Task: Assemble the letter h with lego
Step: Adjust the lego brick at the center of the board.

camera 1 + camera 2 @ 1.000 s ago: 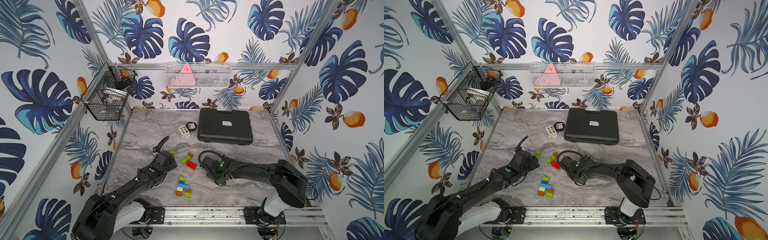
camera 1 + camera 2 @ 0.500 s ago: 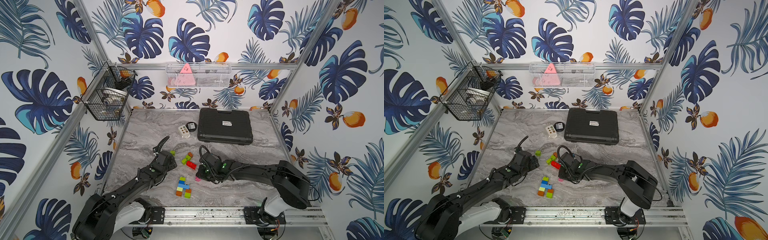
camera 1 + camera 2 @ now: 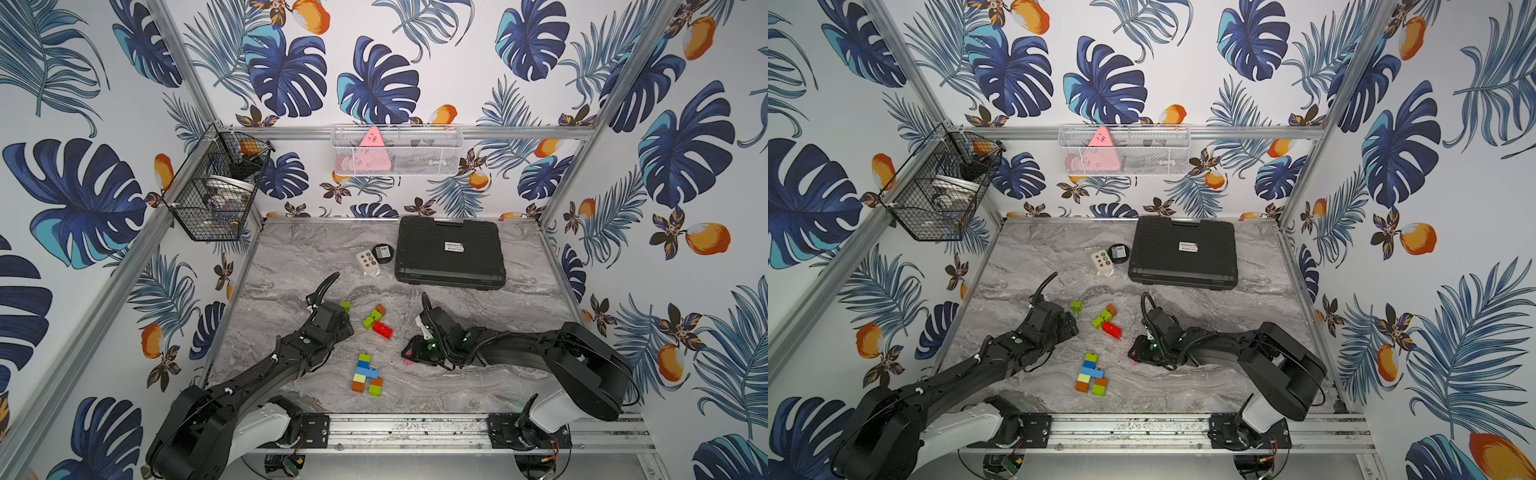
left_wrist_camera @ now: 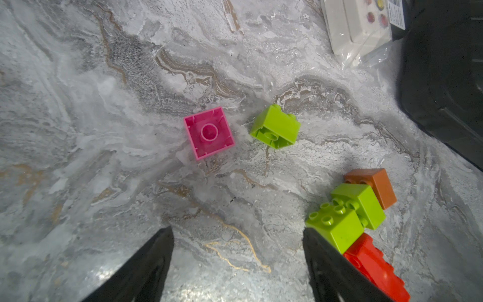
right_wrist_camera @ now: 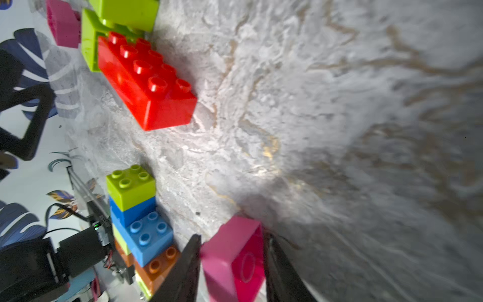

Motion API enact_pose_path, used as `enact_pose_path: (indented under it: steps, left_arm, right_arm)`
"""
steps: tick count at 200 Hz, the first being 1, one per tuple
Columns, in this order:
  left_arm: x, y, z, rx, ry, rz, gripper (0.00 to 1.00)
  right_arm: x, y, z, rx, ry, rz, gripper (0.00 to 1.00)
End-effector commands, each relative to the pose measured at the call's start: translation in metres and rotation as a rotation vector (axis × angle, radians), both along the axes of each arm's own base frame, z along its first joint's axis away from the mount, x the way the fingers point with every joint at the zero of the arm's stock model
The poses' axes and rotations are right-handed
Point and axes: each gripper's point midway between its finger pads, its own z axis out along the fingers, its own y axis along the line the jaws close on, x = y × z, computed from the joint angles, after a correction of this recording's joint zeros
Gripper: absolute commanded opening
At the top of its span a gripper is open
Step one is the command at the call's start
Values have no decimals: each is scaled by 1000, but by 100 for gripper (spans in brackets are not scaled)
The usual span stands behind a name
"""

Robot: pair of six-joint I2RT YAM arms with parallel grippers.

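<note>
In both top views a joined piece of green, blue, light blue and orange lego (image 3: 365,376) (image 3: 1091,374) lies near the table's front. My right gripper (image 5: 232,236) (image 3: 409,353) hangs low just right of it. Its fingers stand against both sides of a pink brick (image 5: 235,258), hollow side showing. A cluster of two green bricks, an orange one and the longer red brick (image 3: 383,330) (image 5: 146,81) lies mid-table. My left gripper (image 4: 237,230) (image 3: 347,322) is open over bare table. Beyond it lie another pink brick (image 4: 209,132), upside down, and a loose green brick (image 4: 275,126) (image 3: 345,306).
A black case (image 3: 449,253) lies at the back of the marble table (image 3: 498,307). Beside it are a white card with coloured dots (image 3: 368,262) and a small black round thing (image 3: 382,252). Wire baskets (image 3: 216,187) hang on the walls.
My right gripper has swung toward the table's front with the pink brick and come down beside the joined piece. The left arm has stayed still.
</note>
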Motion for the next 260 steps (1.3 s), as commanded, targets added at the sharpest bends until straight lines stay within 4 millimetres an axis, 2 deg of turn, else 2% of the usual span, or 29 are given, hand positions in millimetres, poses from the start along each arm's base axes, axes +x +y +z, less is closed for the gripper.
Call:
enact_pose_path:
  steps: [1,31,67,105,165,188,203,220,239,260]
  left_arm:
    - [2,3,2,9,-14,15,83]
    - [3,3,3,15,-15,16,83]
    - [4,0,3,3,-20,-2,83]
    - [8,-18,10,-35,-51,-101,85]
    - [12,-48,28,-129,-163,-251,88]
    - [11,-69,44,-205,-258,-353,89]
    - [8,-83,54,-262,-332,-420,95]
    - [2,-103,77,-321,-454,-521,99]
    - [-23,-131,115,-307,-715,-679,99]
    - [-56,-162,133,-197,-886,-836,99]
  right_arm:
    - [-10,-23,-14,-101,36,2,45]
    - [-9,-29,-4,-122,9,13,53]
    - [-6,-42,10,-219,-33,49,53]
    - [-14,-36,28,-308,-62,156,56]
    - [-9,-42,11,-597,-25,123,53]
    - [-11,-33,5,-572,-5,123,45]
    - [-12,-24,7,-516,5,119,38]
    - [-9,-28,11,-520,-12,104,28]
    - [-12,-31,23,-467,-7,133,26]
    - [-16,-40,44,-333,16,157,25]
